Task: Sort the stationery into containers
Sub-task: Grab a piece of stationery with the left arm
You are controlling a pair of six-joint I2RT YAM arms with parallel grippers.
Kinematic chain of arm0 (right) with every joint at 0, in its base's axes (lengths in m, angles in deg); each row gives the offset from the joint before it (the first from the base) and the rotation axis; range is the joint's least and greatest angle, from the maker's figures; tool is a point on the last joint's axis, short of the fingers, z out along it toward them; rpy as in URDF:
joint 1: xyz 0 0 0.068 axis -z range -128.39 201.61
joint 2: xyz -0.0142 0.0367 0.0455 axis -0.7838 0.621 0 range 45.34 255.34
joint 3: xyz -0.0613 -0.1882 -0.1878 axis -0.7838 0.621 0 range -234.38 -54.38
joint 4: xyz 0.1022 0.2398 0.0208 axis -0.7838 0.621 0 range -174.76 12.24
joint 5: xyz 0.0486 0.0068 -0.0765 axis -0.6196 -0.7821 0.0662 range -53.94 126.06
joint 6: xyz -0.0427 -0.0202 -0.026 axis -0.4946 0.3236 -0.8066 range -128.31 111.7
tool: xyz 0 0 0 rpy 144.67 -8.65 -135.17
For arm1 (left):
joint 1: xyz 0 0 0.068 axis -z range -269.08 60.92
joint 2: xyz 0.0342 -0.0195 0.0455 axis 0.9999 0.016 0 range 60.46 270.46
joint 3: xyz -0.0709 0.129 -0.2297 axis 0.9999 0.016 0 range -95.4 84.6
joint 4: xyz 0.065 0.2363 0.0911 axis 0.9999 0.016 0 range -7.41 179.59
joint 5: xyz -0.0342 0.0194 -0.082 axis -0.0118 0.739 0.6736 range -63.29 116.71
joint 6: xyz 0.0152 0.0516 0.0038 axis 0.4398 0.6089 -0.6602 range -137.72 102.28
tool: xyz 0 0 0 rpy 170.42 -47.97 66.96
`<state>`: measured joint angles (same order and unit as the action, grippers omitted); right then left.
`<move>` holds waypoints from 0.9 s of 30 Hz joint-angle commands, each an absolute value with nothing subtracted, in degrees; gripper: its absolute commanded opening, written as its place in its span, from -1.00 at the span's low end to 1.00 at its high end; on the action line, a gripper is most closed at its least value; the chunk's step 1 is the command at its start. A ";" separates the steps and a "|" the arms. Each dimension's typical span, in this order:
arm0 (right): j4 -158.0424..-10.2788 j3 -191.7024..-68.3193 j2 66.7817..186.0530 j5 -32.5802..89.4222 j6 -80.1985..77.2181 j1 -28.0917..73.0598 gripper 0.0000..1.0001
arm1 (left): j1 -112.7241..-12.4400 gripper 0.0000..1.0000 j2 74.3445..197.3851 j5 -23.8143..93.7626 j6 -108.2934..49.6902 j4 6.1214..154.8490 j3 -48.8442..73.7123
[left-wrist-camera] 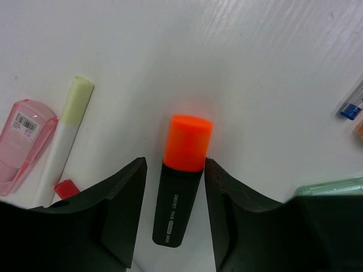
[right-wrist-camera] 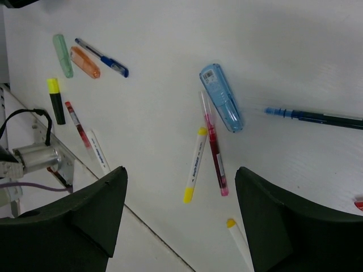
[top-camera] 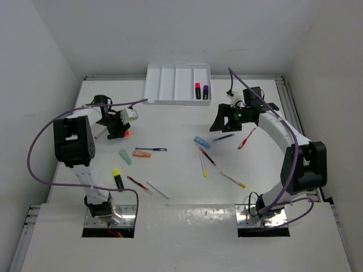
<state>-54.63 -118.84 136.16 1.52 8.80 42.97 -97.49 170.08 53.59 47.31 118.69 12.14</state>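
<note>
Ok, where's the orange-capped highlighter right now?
On the left side of the table, in the left wrist view: the orange-capped highlighter lies between the fingers of the left gripper, with a white pen and a pink tape dispenser close by.

Two robot arms stand bolted at the near edge of a white tabletop (top-camera: 176,116). The left arm (top-camera: 74,141) rises from its base, bends at a dark elbow and reaches toward the far left corner. The left gripper (top-camera: 116,129) points down close to the surface. In its wrist view the left gripper (left-wrist-camera: 173,164) has its dark fingers (left-wrist-camera: 122,209) partly apart. The right arm (top-camera: 283,136) curves along the right edge and turns inward. The right gripper (top-camera: 220,121) hangs above the surface, and in its wrist view (right-wrist-camera: 180,173) the jaws are spread wide and hold nothing.
</note>
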 commanded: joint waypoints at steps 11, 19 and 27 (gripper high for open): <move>-51.45 -122.49 129.72 2.75 7.08 40.45 0.48 | -93.74 -0.36 169.36 52.02 43.98 116.78 15.53; -58.37 -123.63 123.04 5.38 12.69 38.61 0.48 | -95.23 -0.79 153.67 68.44 19.50 111.79 6.21; -65.32 -128.81 121.54 11.79 15.16 31.58 0.42 | -91.46 -0.82 135.02 57.95 -36.70 87.61 6.55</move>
<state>-59.24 -124.92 122.70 7.88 13.19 33.98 -93.64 140.66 61.87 -8.03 97.72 6.41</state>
